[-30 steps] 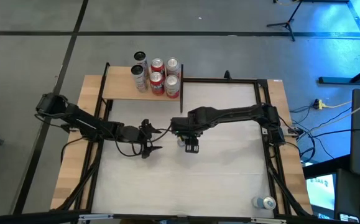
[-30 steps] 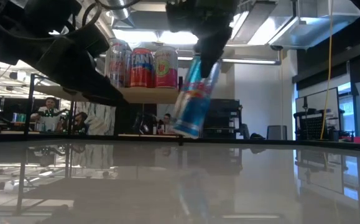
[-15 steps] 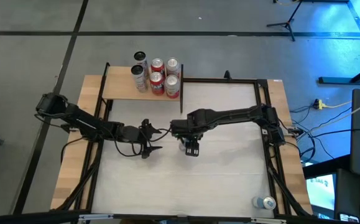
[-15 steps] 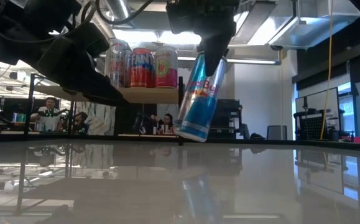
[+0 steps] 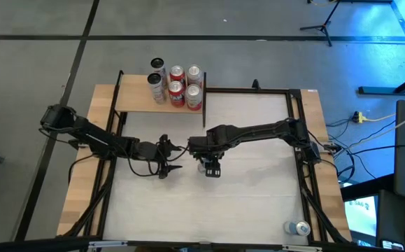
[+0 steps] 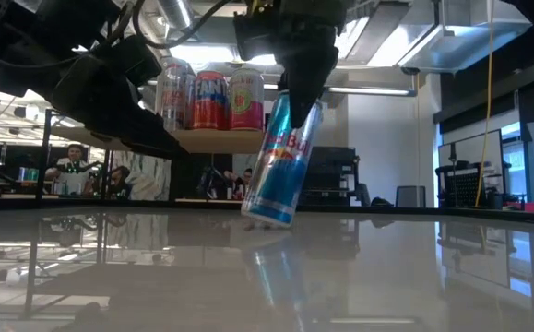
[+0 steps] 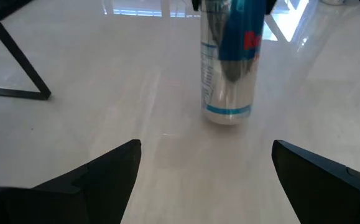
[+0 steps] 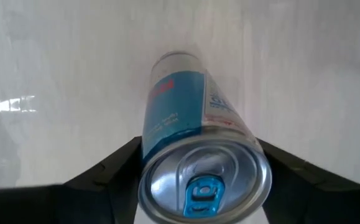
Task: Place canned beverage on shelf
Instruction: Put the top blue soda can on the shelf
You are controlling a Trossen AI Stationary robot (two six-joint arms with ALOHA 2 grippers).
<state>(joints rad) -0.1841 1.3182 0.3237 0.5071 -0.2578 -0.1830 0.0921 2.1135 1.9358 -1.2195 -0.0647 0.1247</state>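
On the white desk (image 5: 258,203), centre frame: tilted blue can (image 6: 280,161) grasped by right pincer (image 5: 210,166); left pincer (image 5: 171,162) released beside it.

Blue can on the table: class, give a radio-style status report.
Right claw holds the blue can by its top, tilted, base near the table. Left claw open, waiting beside it. Shelf carries six cans; path clear.
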